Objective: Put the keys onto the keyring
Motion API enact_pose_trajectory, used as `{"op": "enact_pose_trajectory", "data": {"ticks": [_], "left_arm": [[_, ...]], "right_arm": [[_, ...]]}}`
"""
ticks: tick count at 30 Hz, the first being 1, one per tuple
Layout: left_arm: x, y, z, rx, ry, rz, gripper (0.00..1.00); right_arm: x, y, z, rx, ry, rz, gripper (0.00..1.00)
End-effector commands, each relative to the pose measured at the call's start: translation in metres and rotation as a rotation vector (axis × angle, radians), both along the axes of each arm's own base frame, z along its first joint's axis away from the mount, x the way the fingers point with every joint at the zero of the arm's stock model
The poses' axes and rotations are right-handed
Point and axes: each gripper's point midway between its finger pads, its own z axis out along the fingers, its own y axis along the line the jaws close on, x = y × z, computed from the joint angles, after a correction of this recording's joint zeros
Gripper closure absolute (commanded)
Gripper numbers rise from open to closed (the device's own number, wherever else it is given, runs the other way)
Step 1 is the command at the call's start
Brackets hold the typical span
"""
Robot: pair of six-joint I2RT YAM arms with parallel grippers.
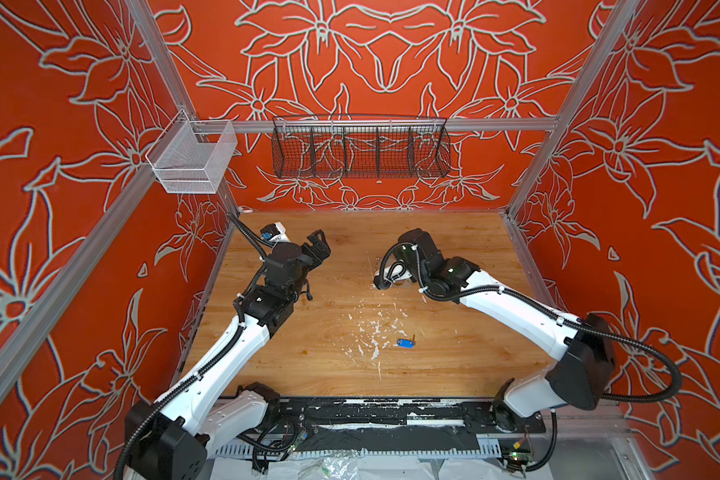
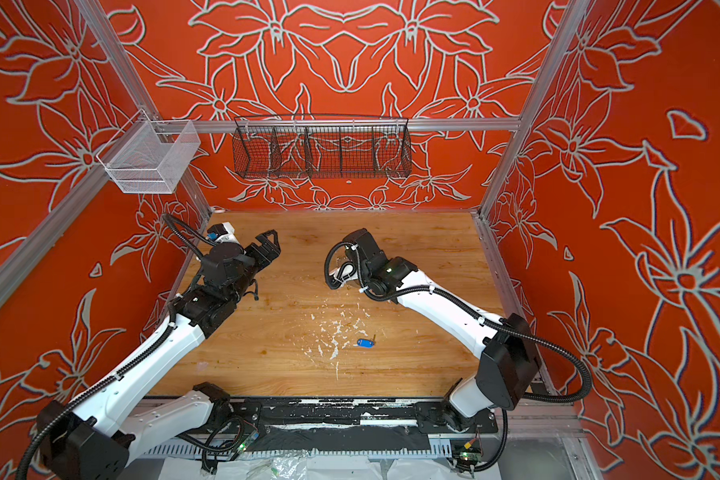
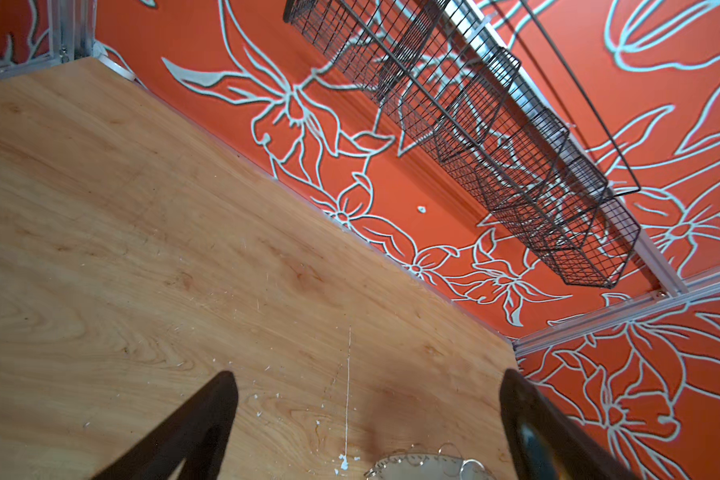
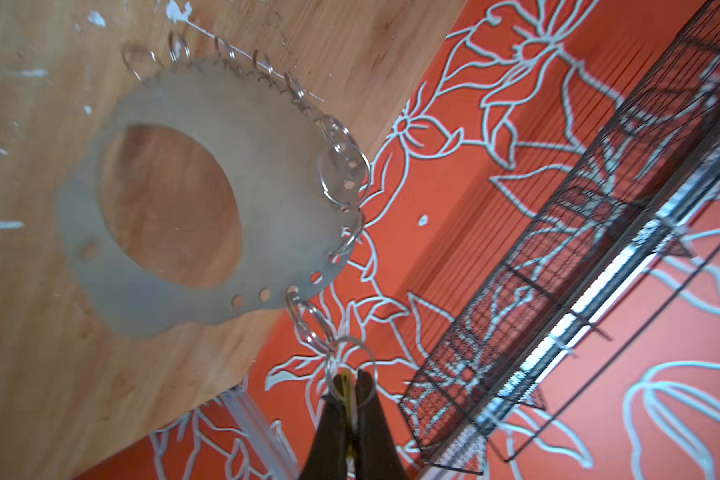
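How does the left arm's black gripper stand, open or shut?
Open: on the left gripper, both black fingers stand wide apart.

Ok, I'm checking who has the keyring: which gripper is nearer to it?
Right. The right gripper is shut on a yellow piece linked by wire loops to the keyring; the open left gripper hangs apart, the keyring just ahead of it.

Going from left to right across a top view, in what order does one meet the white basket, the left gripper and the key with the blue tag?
white basket → left gripper → key with the blue tag. The black wire basket overlaps the last two, so it is omitted.
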Motion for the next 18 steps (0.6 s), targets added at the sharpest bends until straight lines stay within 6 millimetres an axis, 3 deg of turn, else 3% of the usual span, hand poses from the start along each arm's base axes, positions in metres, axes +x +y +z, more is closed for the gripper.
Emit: {"op": "enact_pose_trajectory", "data": {"ticks": [1,7,11,18], "left_arm": [[0.001,0.013,0.007,-0.018,0.004,0.077,0.03],[-0.005,0.021,0.013,-0.014,-0.008,0.113,0.03],[-0.008,0.024,0.01,-0.018,0.008,0.124,0.03],[-0.009,0.019,0.009,-0.025,0.023,0.093,0.03]], "right_arm": [[0.011,0.014,0.034,-0.062,-0.134,0.105,1.0],[-0.003,0.013,0.037,-0.069,0.016,0.122,1.0],[-0.007,-0.001,0.036,-0.082,0.116,0.043,1.0],[-0.015,-0.006,0.038,-0.004,0.244,-0.08,1.0]]}}
